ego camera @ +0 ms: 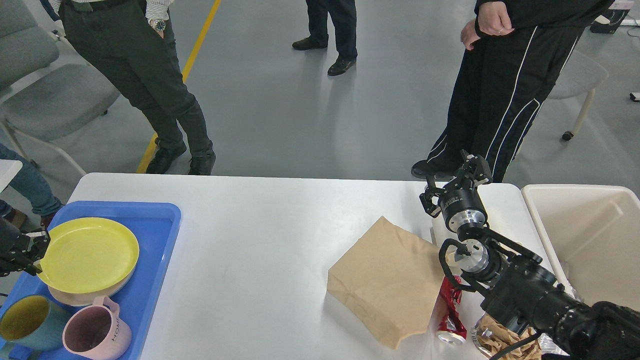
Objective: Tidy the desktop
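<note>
Right pincer (454,181) raised, apparently open, over desktop (260,235)

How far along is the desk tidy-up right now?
Not done yet: two mugs, pink and teal, sit in the blue tray. In hand: yellow plate, in the left gripper; the right gripper hovers open and empty above the desktop. Left: brown paper bag, crushed red can and crumpled paper, all beside the cream bin.

"HOME" down the side of the pink mug (97,332).
</note>
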`<state>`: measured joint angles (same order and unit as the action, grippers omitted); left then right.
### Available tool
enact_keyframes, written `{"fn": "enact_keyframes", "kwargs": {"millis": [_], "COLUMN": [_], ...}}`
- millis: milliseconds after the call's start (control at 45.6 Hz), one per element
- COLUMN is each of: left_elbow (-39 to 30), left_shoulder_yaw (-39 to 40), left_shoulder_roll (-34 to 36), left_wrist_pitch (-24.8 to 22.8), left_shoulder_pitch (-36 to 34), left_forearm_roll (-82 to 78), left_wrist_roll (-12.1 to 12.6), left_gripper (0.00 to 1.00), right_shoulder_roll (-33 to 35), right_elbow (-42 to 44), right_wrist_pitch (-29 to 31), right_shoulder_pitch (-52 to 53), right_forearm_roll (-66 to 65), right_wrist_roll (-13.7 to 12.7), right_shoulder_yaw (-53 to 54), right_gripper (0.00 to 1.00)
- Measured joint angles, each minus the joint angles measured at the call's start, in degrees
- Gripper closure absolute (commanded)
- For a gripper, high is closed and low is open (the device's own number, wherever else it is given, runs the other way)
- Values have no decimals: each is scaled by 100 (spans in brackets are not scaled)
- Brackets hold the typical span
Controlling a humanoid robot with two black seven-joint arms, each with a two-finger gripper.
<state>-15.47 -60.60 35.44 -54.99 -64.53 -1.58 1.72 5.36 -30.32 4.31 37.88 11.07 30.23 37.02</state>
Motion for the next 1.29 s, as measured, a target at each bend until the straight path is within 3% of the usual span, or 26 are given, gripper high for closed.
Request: {"fn": "enact_keyframes", "kwargs": {"millis": [438, 526, 657, 701, 986, 1161, 1293], "left_elbow": [1, 11, 37, 38, 34, 22, 20], "left_shoulder_yaw": [-18, -21, -12, 12, 737, 2005, 3010], "left_shoulder_roll": [0, 24, 49, 49, 137, 246, 230], "left_wrist_pitch": [-1, -1, -1, -1, 475, 492, 500], "left_shoulder_pitch": [11, 8, -68, -122, -747, -945, -809], "left_forearm_roll": [0, 0, 0, 0, 18, 108, 118], "left_wrist_roll": [-9, -5, -5, -13, -30, -185, -481], "left_gripper": [58, 44, 12, 8, 5, 4, 4], "right_shoulder_roll": [0, 0, 0, 0, 0, 0, 0], "right_elbow": [0, 0, 0, 0, 0, 0, 0], "right_wrist_pitch": [0, 0, 0, 0, 0, 0, 0], "right_shoulder_pitch": [0, 0, 0, 0, 0, 0, 0], "right_forearm_roll": [0, 0, 0, 0, 0, 0, 0], "right_wrist_roll": [0, 0, 0, 0, 0, 0, 0], "right_shoulder_yaw": [-1, -2, -2, -2, -2, -2, -2], "right_gripper": [0, 0, 0, 0, 0, 0, 0]}}
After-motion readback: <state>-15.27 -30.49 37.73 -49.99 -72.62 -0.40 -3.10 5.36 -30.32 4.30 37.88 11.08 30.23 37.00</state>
